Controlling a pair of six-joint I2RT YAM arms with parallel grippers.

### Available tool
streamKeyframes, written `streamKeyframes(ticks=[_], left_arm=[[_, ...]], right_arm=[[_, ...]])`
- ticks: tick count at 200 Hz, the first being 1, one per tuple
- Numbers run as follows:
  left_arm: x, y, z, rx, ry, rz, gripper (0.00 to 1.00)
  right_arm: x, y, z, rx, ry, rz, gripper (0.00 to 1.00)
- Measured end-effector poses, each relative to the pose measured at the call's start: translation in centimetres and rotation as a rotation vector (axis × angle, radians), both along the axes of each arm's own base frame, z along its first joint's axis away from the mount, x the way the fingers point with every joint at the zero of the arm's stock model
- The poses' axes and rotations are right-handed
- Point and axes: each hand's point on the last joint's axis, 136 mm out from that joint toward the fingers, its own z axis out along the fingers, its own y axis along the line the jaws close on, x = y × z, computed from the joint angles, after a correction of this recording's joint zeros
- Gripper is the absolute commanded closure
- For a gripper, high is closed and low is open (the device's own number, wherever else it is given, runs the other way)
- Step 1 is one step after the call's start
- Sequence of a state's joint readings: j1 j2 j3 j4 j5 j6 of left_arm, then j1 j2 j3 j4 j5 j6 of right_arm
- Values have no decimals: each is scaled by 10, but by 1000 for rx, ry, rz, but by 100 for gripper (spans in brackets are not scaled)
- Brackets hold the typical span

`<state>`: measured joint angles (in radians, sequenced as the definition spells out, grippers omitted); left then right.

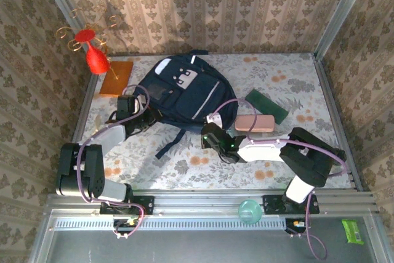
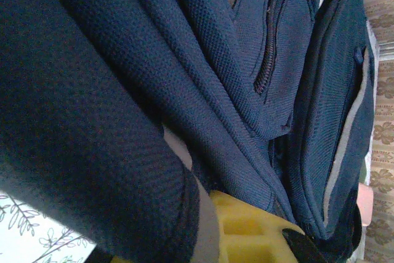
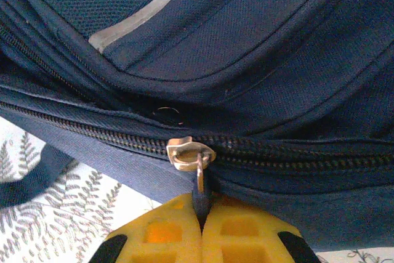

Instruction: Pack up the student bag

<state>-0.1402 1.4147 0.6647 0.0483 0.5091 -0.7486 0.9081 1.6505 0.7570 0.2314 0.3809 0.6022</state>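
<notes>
Between left hand (image 1: 146, 117) and right hand (image 3: 202, 215) lies the student bag (image 1: 184, 90).

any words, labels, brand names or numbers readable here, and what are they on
No text can be read in any view.
Grey-white patch on the student bag: dark marks, too small to read.
Green packet on the near ledge: any print is too blurred.
Zipper pull: no lettering visible.
</notes>
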Motion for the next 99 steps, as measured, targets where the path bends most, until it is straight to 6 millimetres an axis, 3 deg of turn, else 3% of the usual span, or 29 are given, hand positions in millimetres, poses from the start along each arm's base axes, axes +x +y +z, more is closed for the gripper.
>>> streamKeyframes(ticks=[22,45,57,79,99], left_arm=[[0,2,-4,15,6,3,100],[3,7,-6,34,1,16,71],[3,8,-6,52,-9,15,62],[1,11,-2,105,-34,17,51],[-5,8,13,167,-89,0,49]], right_arm=[[-4,4,-1,3,22,81,100],[-12,15,-3,9,47,177,100],[-17,19,-4,14,59,224,100],[-22,26,-4,34,83,289,100],[-21,28,-2,54,96,322,100]])
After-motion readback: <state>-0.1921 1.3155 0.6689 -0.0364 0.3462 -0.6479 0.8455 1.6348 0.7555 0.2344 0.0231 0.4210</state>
